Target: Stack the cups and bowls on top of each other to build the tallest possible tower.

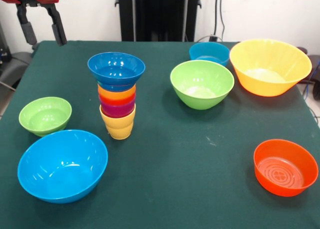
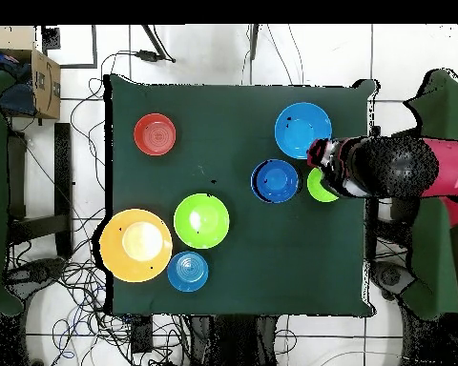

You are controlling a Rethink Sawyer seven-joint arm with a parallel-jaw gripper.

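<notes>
A green cloth-covered table (image 1: 200, 164) held everything, and the gripper (image 1: 46, 28) hung above its left side at the upper left of the front view, its two dark fingers spread apart and holding nothing. Farthest from the gripper, across the table at the back, sat the largest piece, a wide orange-yellow bowl (image 1: 270, 66). The big light blue bowl (image 1: 62, 165) lay well below the gripper in the front view, toward the near edge of the table on the gripper's own side. A mid-sized green bowl (image 1: 202, 84) stood just beside the orange-yellow one, on the side closer to the gripper, with a teal bowl (image 1: 209, 53) tucked close behind the two. An orange-red bowl (image 1: 285, 167) sat alone at the corner straight across the table from the gripper, well apart from the rest. The tower (image 1: 117, 95) stood upright a little below and to the right of the gripper in the front view, apart from it: a yellow cup (image 1: 118, 126) at the base, then purple and orange pieces nested above, and a dark blue bowl (image 1: 116, 70) flaring on top. The small green bowl (image 1: 45, 115) was the nearest thing to the gripper; in the overhead view the red arm (image 2: 405, 170) partly covered it.
</notes>
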